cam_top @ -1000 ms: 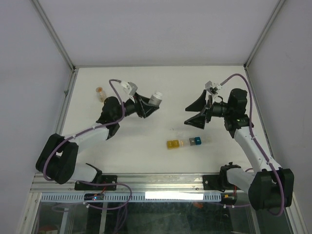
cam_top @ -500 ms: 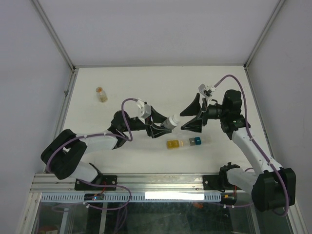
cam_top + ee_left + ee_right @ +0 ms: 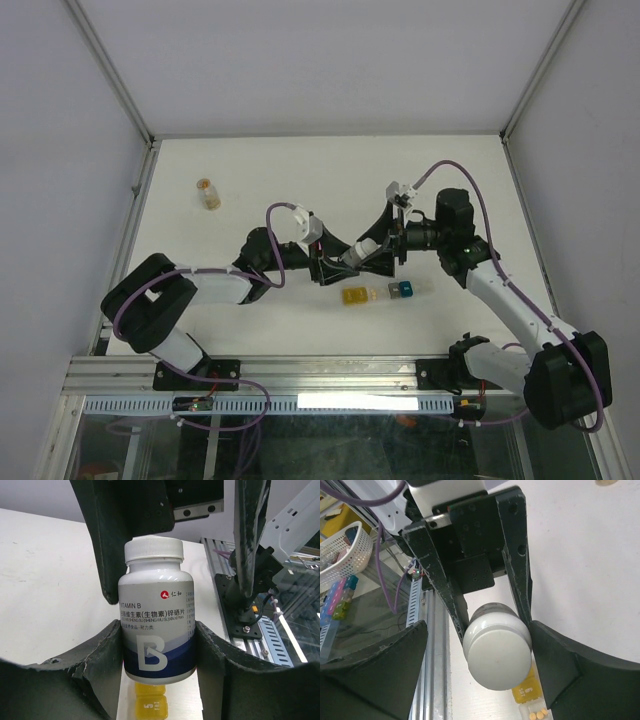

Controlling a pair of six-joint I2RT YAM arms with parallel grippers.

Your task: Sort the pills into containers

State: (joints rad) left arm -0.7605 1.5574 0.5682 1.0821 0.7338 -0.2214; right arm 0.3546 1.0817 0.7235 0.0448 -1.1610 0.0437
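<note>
Glossy bottle (image 3: 157, 625), translucent plastic containers (image 3: 376, 293)

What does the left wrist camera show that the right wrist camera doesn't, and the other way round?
Only the left wrist view shows the bottle side-on, with its printed label reading VITAMIN B. Only the right wrist view shows the cap from above, small pills in a clear compartment, and a white basket. Both show the bottle clamped in the left gripper and a yellow compartment close by.

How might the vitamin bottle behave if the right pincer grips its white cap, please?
Its glossy label looks smooth, so the bottle may twist in the left pincer. It seems rigid plastic, unlikely to crush. Round, it could roll if dropped.
</note>
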